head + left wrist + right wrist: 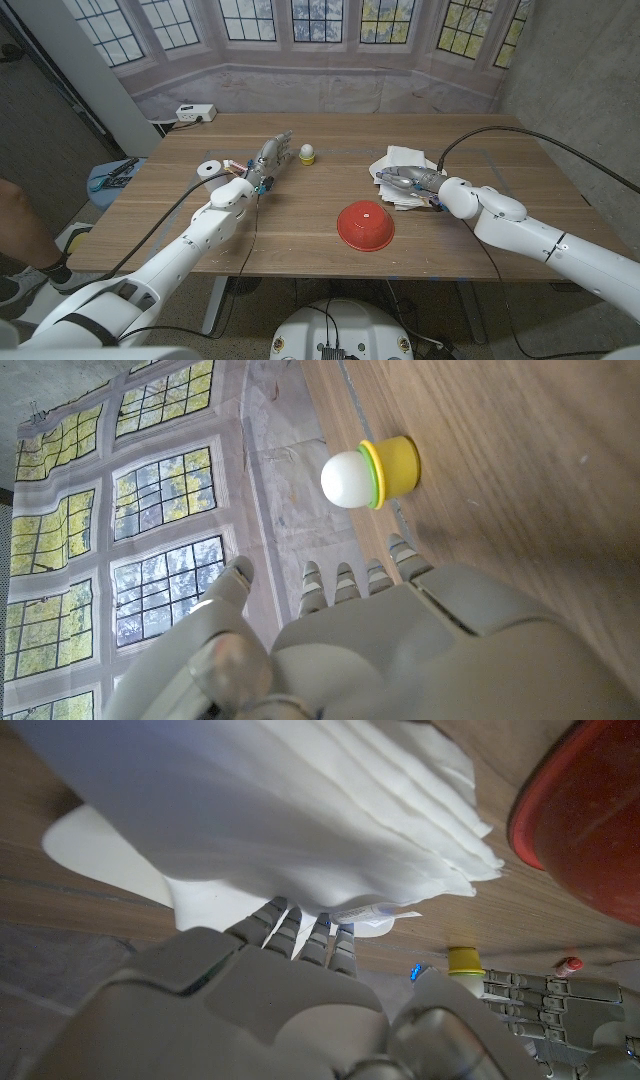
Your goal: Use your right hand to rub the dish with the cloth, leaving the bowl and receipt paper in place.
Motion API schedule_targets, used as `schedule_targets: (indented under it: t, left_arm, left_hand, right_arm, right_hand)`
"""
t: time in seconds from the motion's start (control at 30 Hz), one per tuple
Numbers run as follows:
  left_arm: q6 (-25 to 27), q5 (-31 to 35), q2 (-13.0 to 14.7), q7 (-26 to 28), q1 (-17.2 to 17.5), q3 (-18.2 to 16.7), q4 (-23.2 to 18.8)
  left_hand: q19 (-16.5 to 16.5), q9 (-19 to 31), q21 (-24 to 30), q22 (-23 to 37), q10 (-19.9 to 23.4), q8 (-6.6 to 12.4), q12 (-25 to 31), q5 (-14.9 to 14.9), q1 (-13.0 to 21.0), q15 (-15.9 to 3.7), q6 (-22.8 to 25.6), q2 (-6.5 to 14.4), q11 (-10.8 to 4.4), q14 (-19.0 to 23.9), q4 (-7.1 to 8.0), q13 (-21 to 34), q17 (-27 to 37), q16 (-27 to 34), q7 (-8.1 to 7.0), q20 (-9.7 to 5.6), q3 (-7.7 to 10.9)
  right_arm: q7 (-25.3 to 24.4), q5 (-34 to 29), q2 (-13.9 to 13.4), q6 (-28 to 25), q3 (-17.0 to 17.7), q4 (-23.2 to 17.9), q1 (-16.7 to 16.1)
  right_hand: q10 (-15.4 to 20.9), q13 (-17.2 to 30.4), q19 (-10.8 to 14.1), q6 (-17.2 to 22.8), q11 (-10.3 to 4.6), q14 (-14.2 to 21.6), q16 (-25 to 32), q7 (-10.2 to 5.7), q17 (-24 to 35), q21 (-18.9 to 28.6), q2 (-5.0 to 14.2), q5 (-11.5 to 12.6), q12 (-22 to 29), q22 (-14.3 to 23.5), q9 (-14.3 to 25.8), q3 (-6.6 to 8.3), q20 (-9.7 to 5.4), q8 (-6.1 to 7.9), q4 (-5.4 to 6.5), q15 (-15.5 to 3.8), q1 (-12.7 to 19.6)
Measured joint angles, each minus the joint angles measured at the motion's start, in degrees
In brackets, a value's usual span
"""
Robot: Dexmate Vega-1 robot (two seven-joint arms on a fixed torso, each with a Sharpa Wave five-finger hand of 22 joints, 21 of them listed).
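Observation:
A crumpled white cloth (404, 160) lies on a white dish (95, 848) at the table's right middle. My right hand (403, 182) lies over the cloth's middle. Its fingers (300, 932) reach straight to the cloth's (300, 810) edge and touch it, with the thumb held apart. A red bowl (365, 225) sits upside down in front of the cloth and shows again as the red bowl (590, 810) in the right wrist view. The roll of receipt paper (209, 168) lies left of my left hand (268, 158), which holds nothing, fingers stretched out.
A small yellow cup with a white ball (308, 154) stands just beyond my left hand's fingertips (355, 575); the same cup (372, 468) shows close in the left wrist view. A power strip (195, 113) lies at the far left corner. A person's leg (20, 225) is at the left edge.

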Motion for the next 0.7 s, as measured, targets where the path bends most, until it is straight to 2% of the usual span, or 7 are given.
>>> schedule_targets:
  t: [0.7]
  left_arm:
    - [0.4, 0.3, 0.0, 0.3, 0.2, 0.2, -0.7]
  left_hand:
    - [0.0, 0.0, 0.0, 0.0, 0.0, 0.0, 0.0, 0.0, 0.0, -0.22, 0.0, 0.0, 0.0, 0.2, 0.0, 0.0, 0.0, 0.0, 0.0, 0.0, 0.0]
  right_arm:
    - [-0.6, 1.3, -1.6, -1.4, 0.9, 0.2, -0.8]
  right_hand:
    - [0.0, 0.0, 0.0, 0.0, 0.0, 0.0, 0.0, 0.0, 0.0, -0.1, 0.0, 0.0, 0.0, 0.0, 0.0, 0.16, -0.01, 0.0, -0.16, 0.0, 0.0]
